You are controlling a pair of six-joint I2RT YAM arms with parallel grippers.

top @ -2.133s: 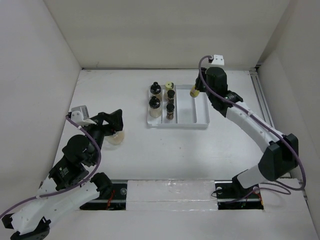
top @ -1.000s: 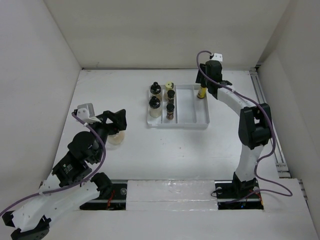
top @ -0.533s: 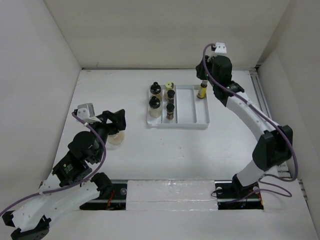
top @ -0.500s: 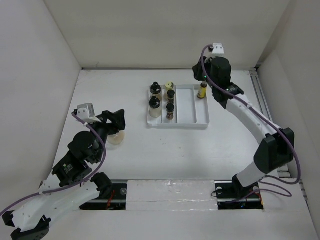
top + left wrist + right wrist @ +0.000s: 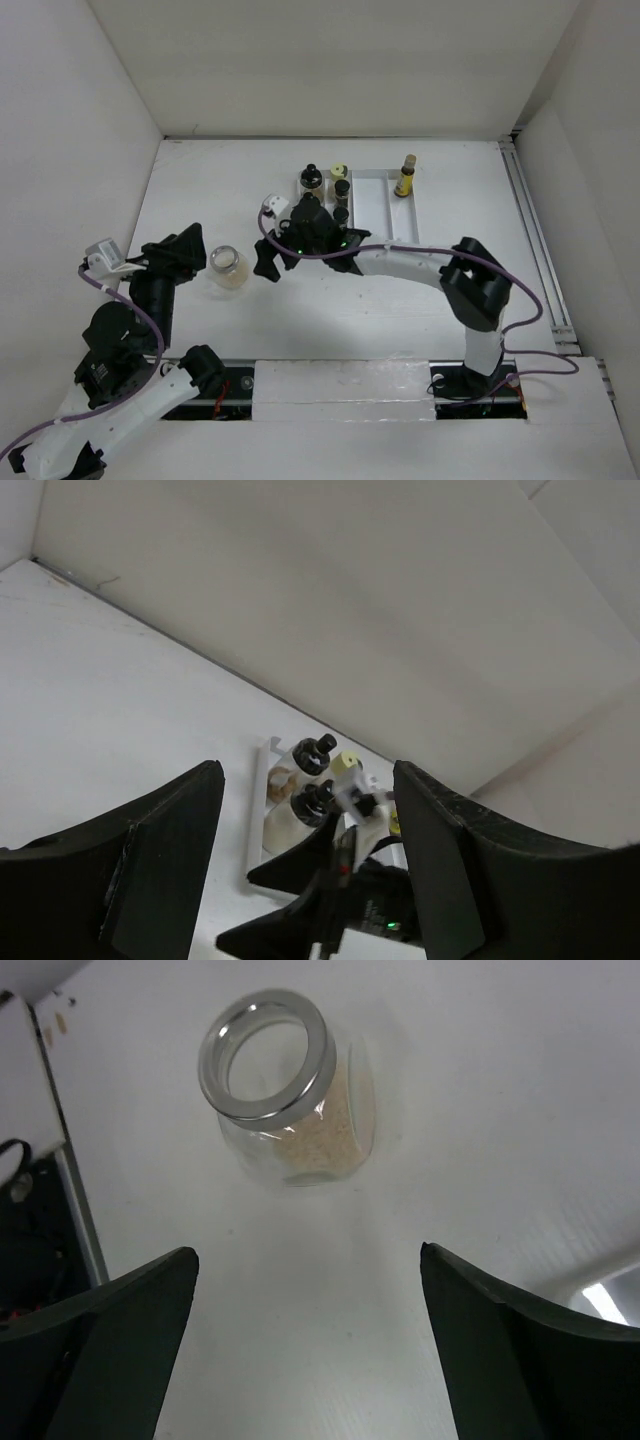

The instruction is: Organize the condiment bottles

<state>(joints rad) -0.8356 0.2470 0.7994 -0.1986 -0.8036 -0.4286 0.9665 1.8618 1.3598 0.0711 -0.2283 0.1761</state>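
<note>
A wide clear glass jar (image 5: 228, 268) with pale grains stands on the table, left of the white tray (image 5: 378, 245). In the right wrist view the jar (image 5: 285, 1090) shows a silver rim. My right gripper (image 5: 268, 256) (image 5: 307, 1250) faces it, open, a short gap away. On the jar's other side my left gripper (image 5: 190, 252) (image 5: 305, 770) is open and holds nothing. Two black-capped bottles (image 5: 311, 178) (image 5: 322, 748), two dark brown ones (image 5: 342, 188) and a yellow-capped one (image 5: 339, 171) stand in the tray. A yellowish bottle (image 5: 406, 176) stands at its far right corner.
My right arm (image 5: 400, 262) stretches across the tray's front edge and hides part of it. White walls close the table on three sides. A metal rail (image 5: 530, 220) runs along the right side.
My right gripper let go of the yellowish bottle in the tray and swung left to face the jar. My left arm drew back from the jar toward the near left.
</note>
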